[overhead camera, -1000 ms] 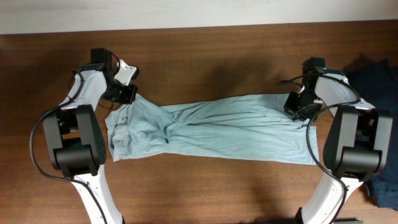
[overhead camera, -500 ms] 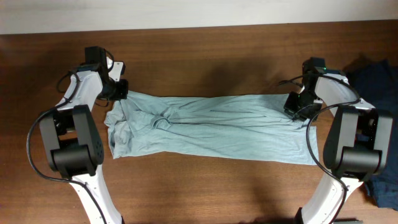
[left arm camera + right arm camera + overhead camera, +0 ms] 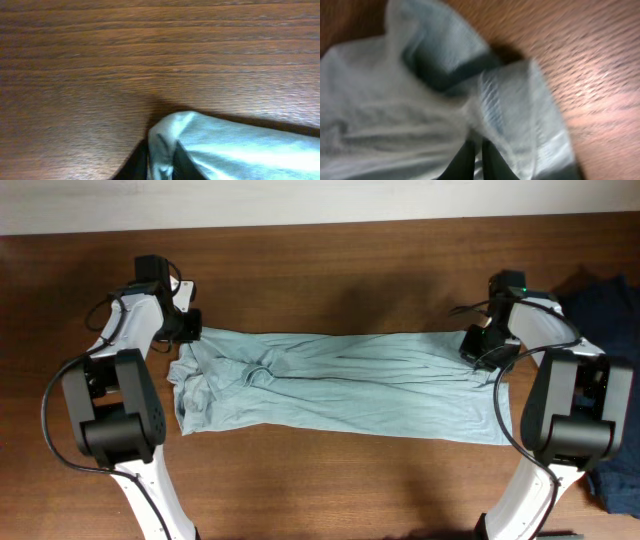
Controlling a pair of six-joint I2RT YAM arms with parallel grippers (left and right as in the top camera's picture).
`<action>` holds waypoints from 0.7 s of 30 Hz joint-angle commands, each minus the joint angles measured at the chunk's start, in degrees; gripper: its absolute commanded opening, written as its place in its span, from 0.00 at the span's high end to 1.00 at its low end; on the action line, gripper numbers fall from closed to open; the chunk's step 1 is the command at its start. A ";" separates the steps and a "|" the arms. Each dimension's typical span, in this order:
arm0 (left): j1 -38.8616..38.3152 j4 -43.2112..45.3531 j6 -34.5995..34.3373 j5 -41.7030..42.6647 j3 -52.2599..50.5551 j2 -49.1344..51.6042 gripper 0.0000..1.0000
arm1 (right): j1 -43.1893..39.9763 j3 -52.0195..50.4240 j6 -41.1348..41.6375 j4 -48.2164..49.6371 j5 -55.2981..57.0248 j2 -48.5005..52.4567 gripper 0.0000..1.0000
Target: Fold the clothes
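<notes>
While the overhead view looks straight down on the brown wooden worktop [image 3: 330,280], the pale grey-blue T-shirt [image 3: 340,385] lies on it as a long, wrinkled band stretched crosswise between the two arms. Its far edge runs nearly straight from one arm to the other. Its left end is broader and more rumpled, with a small twist of folds left of centre. The left pincer [image 3: 190,330] sits at the far left corner of the cloth, low against the wood. In the left wrist view its two dark fingers [image 3: 134,170] flank a narrow upright fold of the fabric at the bottom edge, with more of the cloth spreading across the lower right and bare wood grain filling the rest of the picture. Whether those fingers press the fold or merely stand beside it cannot be told. The right pincer [image 3: 475,345] sits at the far right corner of the cloth. In the blurred right wrist view it is drawn nearly together on a thin ridge of fabric, pinching it, while the hem bunches up around and beyond the tips. A dark navy garment [image 3: 610,300] lies heaped at the right edge of the worktop, beyond the right arm and apart from the T-shirt.
</notes>
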 commanded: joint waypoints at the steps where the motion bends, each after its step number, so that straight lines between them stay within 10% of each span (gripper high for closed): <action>1: 0.87 -0.50 -0.07 -2.19 0.00 -1.09 0.67 | -3.02 3.28 -4.07 -0.79 -0.59 1.57 0.84; 6: 0.87 -2.05 -0.07 -2.19 2.64 -2.97 0.39 | -3.98 9.35 -7.17 -3.48 -4.22 -1.40 0.79; 11: 0.81 -7.41 -0.07 -1.95 6.54 -7.48 0.33 | -3.85 14.60 -7.91 -9.18 -6.36 -3.10 0.77; 14: 0.76 -9.92 -0.04 -0.81 6.80 -10.93 0.21 | -3.87 14.91 -9.97 -10.27 -12.04 -3.39 0.60; 21: -0.63 -18.75 6.34 13.73 6.49 -12.94 0.24 | -1.70 14.75 -12.11 -13.44 -15.52 -3.34 0.50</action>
